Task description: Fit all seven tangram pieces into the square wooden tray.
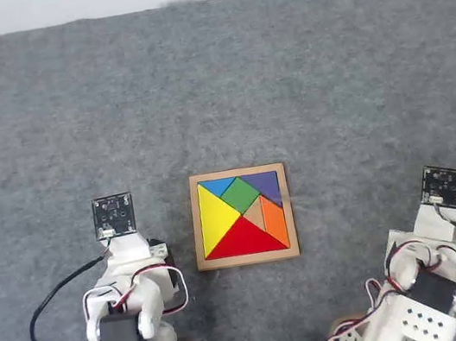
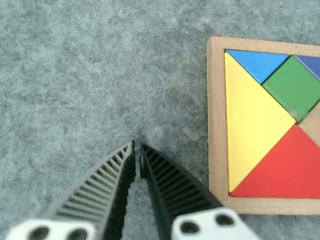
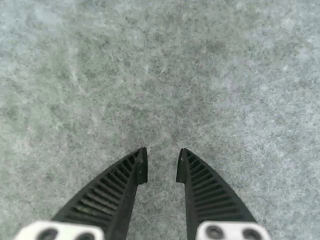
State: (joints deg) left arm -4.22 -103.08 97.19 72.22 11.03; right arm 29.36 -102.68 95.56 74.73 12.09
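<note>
Records the left arm (image 1: 129, 283) at the near left of the grey mat (image 1: 326, 75), close to the tray's left edge without touching it. Notes the left gripper (image 2: 136, 145) with fingertips drawn together to a thin slit, gripping nothing, low over bare mat just beside the tray. Locates the square wooden tray (image 1: 234, 172) flat on the mat between the two arms, nearer the left one. Counts seven pieces inside its rim, fitted edge to edge: yellow triangle (image 1: 214, 218) along the left side, blue triangle (image 1: 216, 186) at the far left corner, green square (image 1: 240, 195) at the far middle, red triangle (image 1: 244, 239) along the near side, tan triangle (image 1: 256, 215) at the centre, purple piece (image 1: 267, 185) at the far right corner, orange parallelogram (image 1: 277, 225) down the right side. Records the right arm (image 1: 430, 277) at the near right, well apart from the tray. Notes the right gripper (image 3: 161, 152) with fingertips parted by a small gap, gripping nothing, over bare mat.
</note>
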